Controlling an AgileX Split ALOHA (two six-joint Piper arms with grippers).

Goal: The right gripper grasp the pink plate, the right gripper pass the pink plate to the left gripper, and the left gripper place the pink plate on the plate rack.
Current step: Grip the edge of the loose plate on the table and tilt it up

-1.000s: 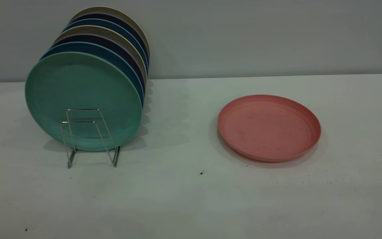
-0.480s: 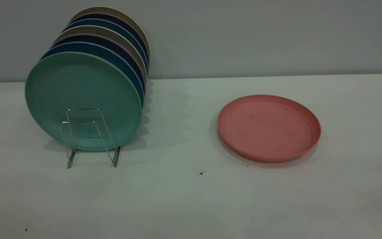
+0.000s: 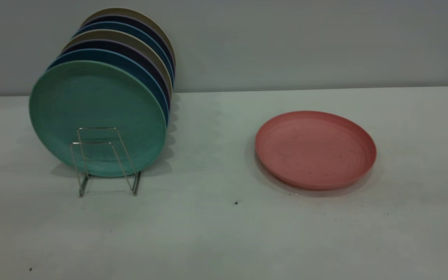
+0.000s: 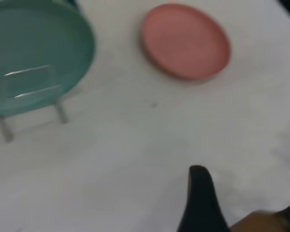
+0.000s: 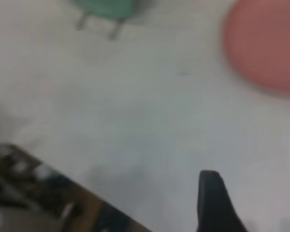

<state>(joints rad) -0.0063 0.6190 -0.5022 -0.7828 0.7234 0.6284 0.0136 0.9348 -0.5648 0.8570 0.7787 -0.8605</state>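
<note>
The pink plate [image 3: 315, 149] lies flat on the white table, right of centre; it also shows in the left wrist view [image 4: 186, 41] and the right wrist view [image 5: 266, 46]. The wire plate rack [image 3: 105, 159] stands at the left with several upright plates in it, a teal-green plate [image 3: 95, 116] at the front. Neither gripper shows in the exterior view. The left gripper [image 4: 246, 203] hangs high above the near table, open and empty, with one black finger [image 4: 199, 198] in sight. The right gripper [image 5: 253, 203] is also high, open, empty and far from the pink plate.
The rack's front two wire loops [image 3: 91, 155] hold no plate. The white table [image 3: 216, 233] stretches between rack and pink plate. A brown table edge [image 5: 48, 193] shows in the right wrist view. A grey wall stands behind the table.
</note>
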